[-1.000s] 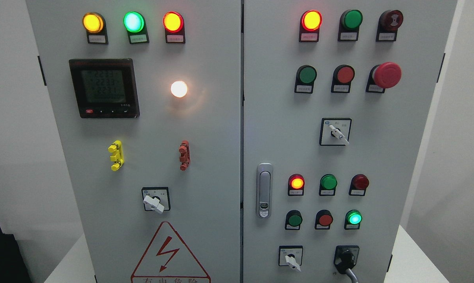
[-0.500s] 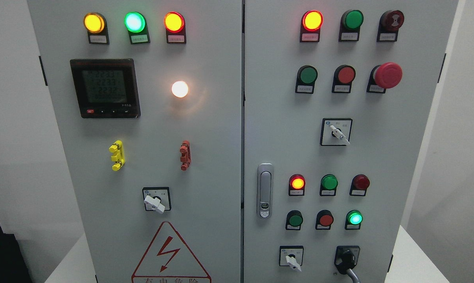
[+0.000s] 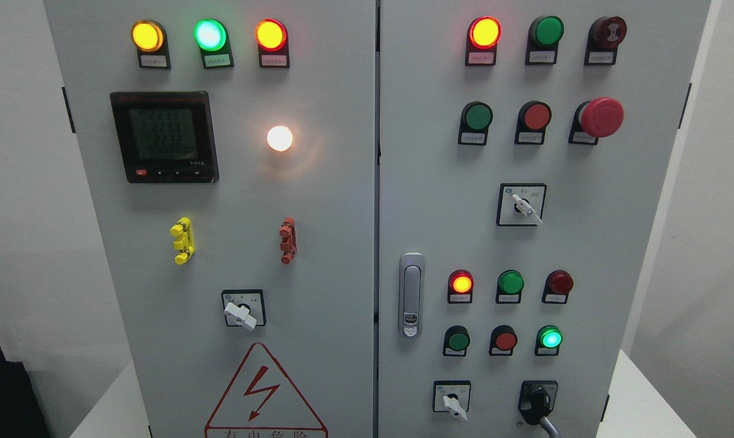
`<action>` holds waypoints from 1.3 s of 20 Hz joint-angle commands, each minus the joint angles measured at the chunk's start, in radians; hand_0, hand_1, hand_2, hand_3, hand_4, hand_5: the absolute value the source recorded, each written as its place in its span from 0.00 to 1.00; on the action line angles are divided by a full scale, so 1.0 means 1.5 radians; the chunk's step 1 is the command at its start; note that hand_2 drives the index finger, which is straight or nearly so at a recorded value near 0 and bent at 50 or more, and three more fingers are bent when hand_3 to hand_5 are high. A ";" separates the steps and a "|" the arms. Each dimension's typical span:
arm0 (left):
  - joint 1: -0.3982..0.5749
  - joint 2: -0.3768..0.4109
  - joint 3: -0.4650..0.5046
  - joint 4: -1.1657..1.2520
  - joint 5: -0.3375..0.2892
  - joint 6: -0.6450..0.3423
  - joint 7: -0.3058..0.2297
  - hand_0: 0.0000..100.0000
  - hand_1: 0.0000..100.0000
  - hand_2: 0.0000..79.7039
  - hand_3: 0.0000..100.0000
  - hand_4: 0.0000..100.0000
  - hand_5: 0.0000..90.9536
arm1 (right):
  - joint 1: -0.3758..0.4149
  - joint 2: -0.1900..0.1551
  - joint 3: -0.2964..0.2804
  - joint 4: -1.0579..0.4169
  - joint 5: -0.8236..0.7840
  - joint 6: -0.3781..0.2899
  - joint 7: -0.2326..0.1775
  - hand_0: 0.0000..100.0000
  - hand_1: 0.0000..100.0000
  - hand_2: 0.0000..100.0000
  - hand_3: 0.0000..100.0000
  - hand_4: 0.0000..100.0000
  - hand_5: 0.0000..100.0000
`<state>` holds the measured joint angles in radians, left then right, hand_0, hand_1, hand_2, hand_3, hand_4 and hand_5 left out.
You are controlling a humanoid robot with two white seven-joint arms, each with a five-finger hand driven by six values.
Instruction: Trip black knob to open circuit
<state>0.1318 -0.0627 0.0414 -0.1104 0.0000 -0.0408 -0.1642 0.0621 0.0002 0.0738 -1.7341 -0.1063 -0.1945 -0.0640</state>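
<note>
The black knob (image 3: 536,404) is seen at the bottom right of the grey cabinet (image 3: 342,243), just right of a white-handled selector switch (image 3: 452,404), and is touched by nothing. Neither robot hand is shown, so their state cannot be told. Higher up, a red mushroom button (image 3: 601,117) and a lit red lamp (image 3: 484,32) are mounted.

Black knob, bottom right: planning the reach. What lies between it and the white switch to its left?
Head view: bare grey door panel between the black knob and the white switch.
</note>
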 commanded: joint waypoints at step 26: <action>-0.001 0.000 0.000 0.000 -0.015 0.002 0.000 0.12 0.39 0.00 0.00 0.00 0.00 | -0.003 -0.010 -0.024 0.004 -0.009 0.004 -0.003 0.00 0.00 0.00 0.93 0.86 0.82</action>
<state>0.1318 -0.0629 0.0414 -0.1104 0.0000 -0.0388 -0.1643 0.0583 0.0001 0.0489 -1.7263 -0.1194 -0.1882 -0.0683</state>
